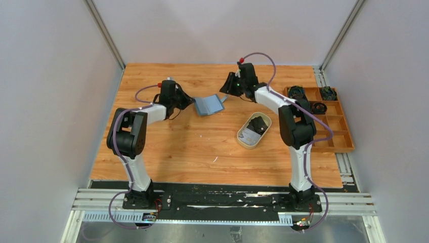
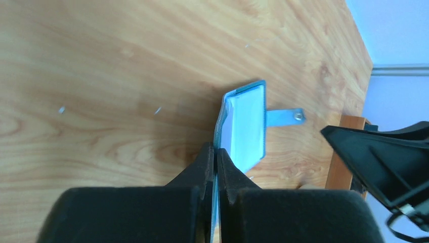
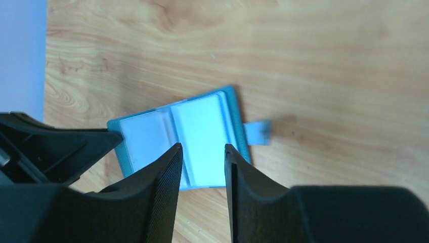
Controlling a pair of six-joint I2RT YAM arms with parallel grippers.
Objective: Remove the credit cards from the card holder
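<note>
**A:** Two tools are at work here. How do they stand?

**B:** The left tool (image 2: 216,169) is clamped on the card holder (image 1: 210,105). It pinches a thin blue flap between its pads, on the side facing the surface's left edge. The right tool (image 3: 202,148) hangs just above the open pages with its fingers apart and nothing between them.

**A:** And the holder itself?

**B:** It lies open toward the far edge of the surface, roughly mid-width. Its snap tab (image 3: 257,132) sticks out on the side away from the left tool. Pale panels fill its pockets, but I cannot tell whether those are credit cards or bare sleeves.

**A:** So which step is this?

**B:** I judge it the moment between pulls: one arm steadies the holder and the other is lined up to go in for a card. A black card (image 1: 259,124) and a whitish card (image 1: 248,135) lie in the beige oval tray (image 1: 241,139), nearer the middle of the surface. Part of the job looks done.

**A:** What does the next move need?

**B:** The right fingers must come down on a card's exposed edge only, not on the sleeve or the cover. Then they close and draw the card out along the pocket's opening while the left grip holds firm.

**A:** Anything in the way?

**B:** The two tools are near each other over a small thing, so room is tight. The tray sits between the holder and the right arm's base. A wooden compartment box (image 1: 336,136) with cables (image 1: 297,92) in its far cells runs along the right edge, well apart.
</note>
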